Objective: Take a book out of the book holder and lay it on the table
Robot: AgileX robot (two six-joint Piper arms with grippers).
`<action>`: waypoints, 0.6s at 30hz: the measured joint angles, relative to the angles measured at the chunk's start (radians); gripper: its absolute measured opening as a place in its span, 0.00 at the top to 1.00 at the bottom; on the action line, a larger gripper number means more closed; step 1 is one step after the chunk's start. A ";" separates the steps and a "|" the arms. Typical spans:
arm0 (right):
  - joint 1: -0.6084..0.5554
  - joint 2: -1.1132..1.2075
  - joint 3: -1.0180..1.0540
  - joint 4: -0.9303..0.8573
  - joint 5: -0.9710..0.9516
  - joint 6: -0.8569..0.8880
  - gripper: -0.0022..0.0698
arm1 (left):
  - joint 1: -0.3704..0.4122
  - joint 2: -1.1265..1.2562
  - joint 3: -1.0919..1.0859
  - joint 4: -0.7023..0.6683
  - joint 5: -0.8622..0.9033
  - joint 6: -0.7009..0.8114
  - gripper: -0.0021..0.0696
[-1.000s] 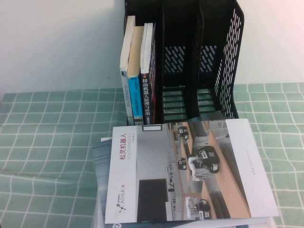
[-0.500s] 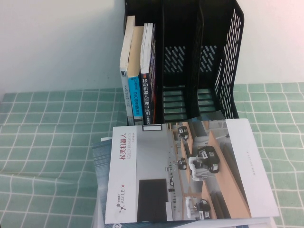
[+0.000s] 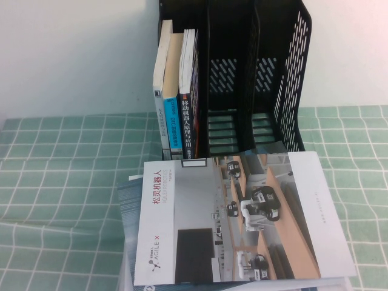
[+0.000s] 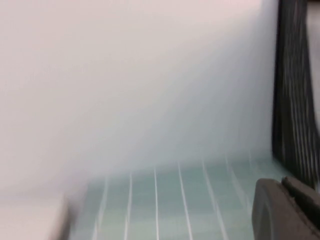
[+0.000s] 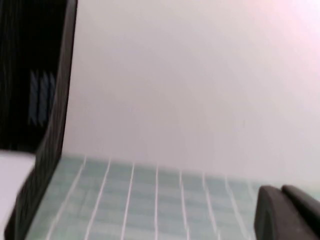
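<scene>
The black book holder (image 3: 285,79) stands upright at the back of the table (image 3: 60,163). Its left compartment holds three upright books. The book (image 3: 193,121) with a dark spine and white Chinese title is the rightmost, next to a blue-spined book (image 3: 173,124). The other two compartments show only slotted walls. Neither gripper shows in the high view. My left gripper (image 4: 281,184) is raised over the cloth beside the holder (image 4: 292,100), fingers together and empty. My right gripper (image 5: 280,190) is raised on the holder's (image 5: 45,100) other side, fingers together and empty.
A white-grey brochure (image 3: 242,218) with a red title lies flat on the table in front of the holder, over a blue-grey booklet (image 3: 126,212). A pale-spined book (image 3: 160,112) stands leftmost in the holder. A white wall rises behind the table.
</scene>
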 joint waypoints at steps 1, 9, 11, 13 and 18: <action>0.000 0.000 0.000 0.000 -0.065 0.000 0.97 | 0.000 0.000 0.000 0.000 -0.060 0.000 0.97; 0.000 0.000 0.000 0.000 -0.511 0.010 0.97 | 0.000 0.000 0.000 0.002 -0.472 -0.009 0.97; 0.000 0.000 0.000 0.004 -0.549 0.010 0.97 | 0.000 0.000 0.000 0.002 -0.519 -0.009 0.97; 0.000 0.000 0.000 0.004 -0.576 0.010 0.97 | 0.000 0.000 0.000 0.004 -0.558 -0.009 0.97; 0.000 0.000 0.000 0.010 -0.649 0.010 0.97 | 0.000 0.000 0.000 -0.001 -0.601 -0.009 0.97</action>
